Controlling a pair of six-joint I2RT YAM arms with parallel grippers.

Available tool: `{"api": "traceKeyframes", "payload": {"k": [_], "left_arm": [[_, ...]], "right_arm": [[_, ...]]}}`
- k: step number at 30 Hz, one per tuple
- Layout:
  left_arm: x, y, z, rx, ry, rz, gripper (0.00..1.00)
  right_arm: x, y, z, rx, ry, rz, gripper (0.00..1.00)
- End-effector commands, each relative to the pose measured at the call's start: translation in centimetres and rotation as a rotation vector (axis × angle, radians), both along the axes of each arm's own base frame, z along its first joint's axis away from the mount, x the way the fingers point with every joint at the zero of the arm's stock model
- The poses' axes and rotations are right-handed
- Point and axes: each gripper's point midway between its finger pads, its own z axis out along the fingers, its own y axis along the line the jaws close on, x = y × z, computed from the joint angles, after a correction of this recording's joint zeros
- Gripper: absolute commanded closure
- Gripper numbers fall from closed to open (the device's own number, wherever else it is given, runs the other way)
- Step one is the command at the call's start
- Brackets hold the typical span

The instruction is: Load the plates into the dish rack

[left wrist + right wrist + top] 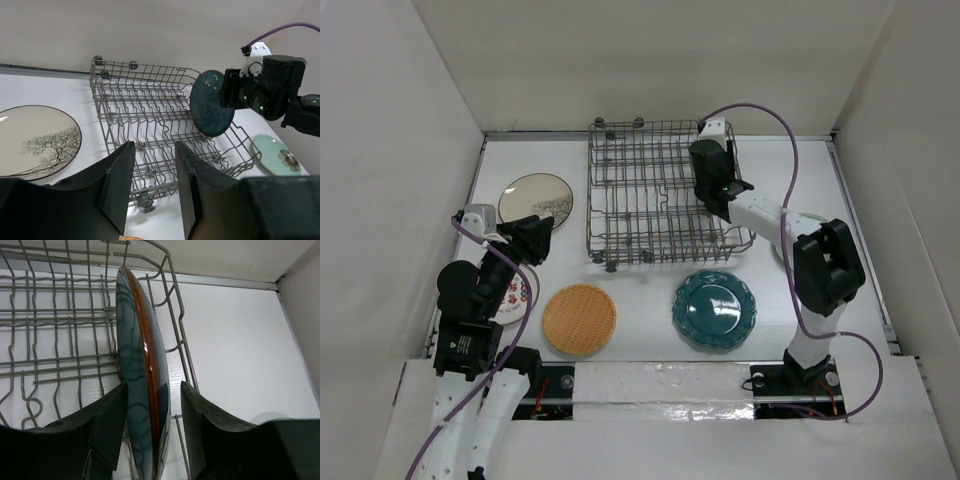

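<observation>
Right hand (152,386) loose around teal plate (134,340), upright in dish rack (638,190)

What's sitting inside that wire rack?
One dark teal plate stands on edge at the rack's right end, the right gripper open around it. The rest looks bare, though that arm covers one corner.

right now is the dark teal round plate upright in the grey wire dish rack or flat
Upright: the dark teal round plate stands on edge in the grey wire dish rack, edge-on to the right wrist camera.
</observation>
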Motion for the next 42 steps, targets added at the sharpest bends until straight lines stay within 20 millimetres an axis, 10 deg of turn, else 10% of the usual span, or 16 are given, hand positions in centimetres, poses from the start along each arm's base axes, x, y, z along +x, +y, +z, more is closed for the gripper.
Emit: {"api": "traceKeyframes", "payload": {"k": [1,8,15,17,19,20,21,23,24,29,36,42], "left_arm": [[-0.1,-0.2,1.4,-0.013,-0.047,-0.014,0.65],[-0.3,-0.3,1.5,-0.017,-0.055,-0.019,0.65],[-0.4,-0.2,1.7,-0.018,-0.061,-0.017,0.65],[-0.5,-0.2,1.7,-0.019,-0.064,-0.017,0.65],[-0.6,-0.2,1.8,-0.019,-0.066,-0.017,0.65],[-0.6,-0.3,1.8,-0.019,-0.067,-0.02,0.65],[-0.7,-0.3,1.9,-0.018,-0.069,-0.02,0.65],[-1.0,-0.6,2.0,-0.016,-0.074,-0.032,0.65],[-1.0,-0.5,2.0,-0.015,-0.076,-0.029,0.65],[-1.5,-1.0,2.4,-0.014,-0.087,-0.057,0.65],[-2.0,-1.9,2.3,-0.004,-0.084,-0.092,0.65],[-3.0,-2.1,2.9,-0.014,-0.11,-0.112,0.65]], "right_arm": [[0.3,-1.1,4.9,0.155,-0.109,-0.023,0.44],[-1.5,-0.7,8.0,0.362,-0.137,0.098,0.2],[-4.6,-2.6,11.1,0.532,-0.214,0.133,0.18],[-5.8,-3.9,9.6,0.615,-0.227,0.077,0.32],[-7.4,-7.3,11.3,0.717,-0.349,0.02,0.69],[-8.0,-8.5,10.6,0.806,-0.374,-0.025,1.0],[-9.0,-10.0,6.8,0.822,-0.33,-0.076,1.0],[-10.8,-14.5,6.1,0.901,-0.411,-0.185,1.0],[-12.2,-15.7,2.4,0.903,-0.356,-0.247,1.0],[-18.6,-24.1,-4.2,0.943,-0.424,-0.55,1.0],[-23.5,-29.4,-9.2,0.963,-0.326,-0.732,0.35],[-23.2,-29.6,-14.1,1.13,-0.215,-0.736,0.26]]}}
